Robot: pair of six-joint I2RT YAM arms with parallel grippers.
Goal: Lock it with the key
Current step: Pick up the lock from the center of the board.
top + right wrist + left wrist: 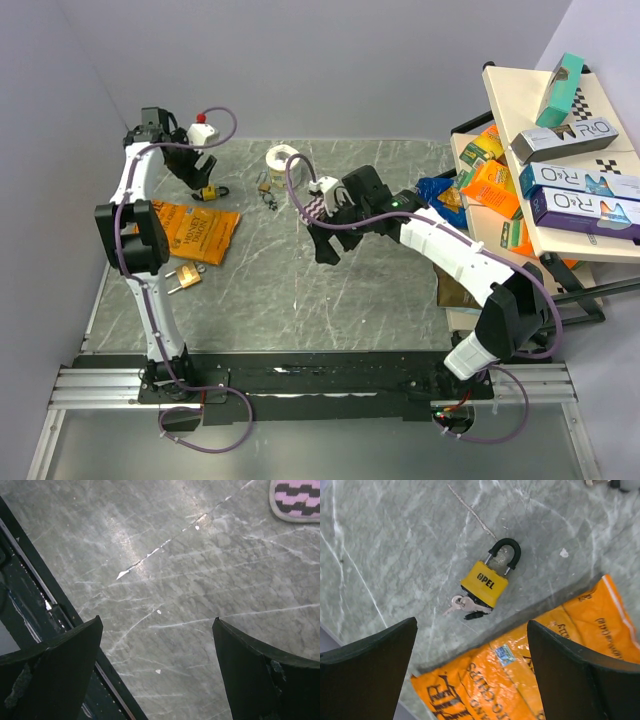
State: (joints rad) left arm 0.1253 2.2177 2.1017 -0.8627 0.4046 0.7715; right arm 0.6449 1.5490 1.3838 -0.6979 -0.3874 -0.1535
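The grey marble bench [300,300] carries everything, and nothing on it is gripped. The left end effector [472,627] hangs with its jaws spread wide over the far left part, and the right end effector [157,625] is just as wide over bare stone mid-bench. An orange snack bag [545,670] lies just beside the yellow padlock [485,584], which rests flat beneath the left end effector. The task looks barely begun: a bunch of keys [464,605] sits at the lock's base, one seemingly inserted, so gripping and turning it remain. In the left wrist view the padlock's long axis runs diagonally, with the shackle [504,550] to the upper right and the key end to the lower left.
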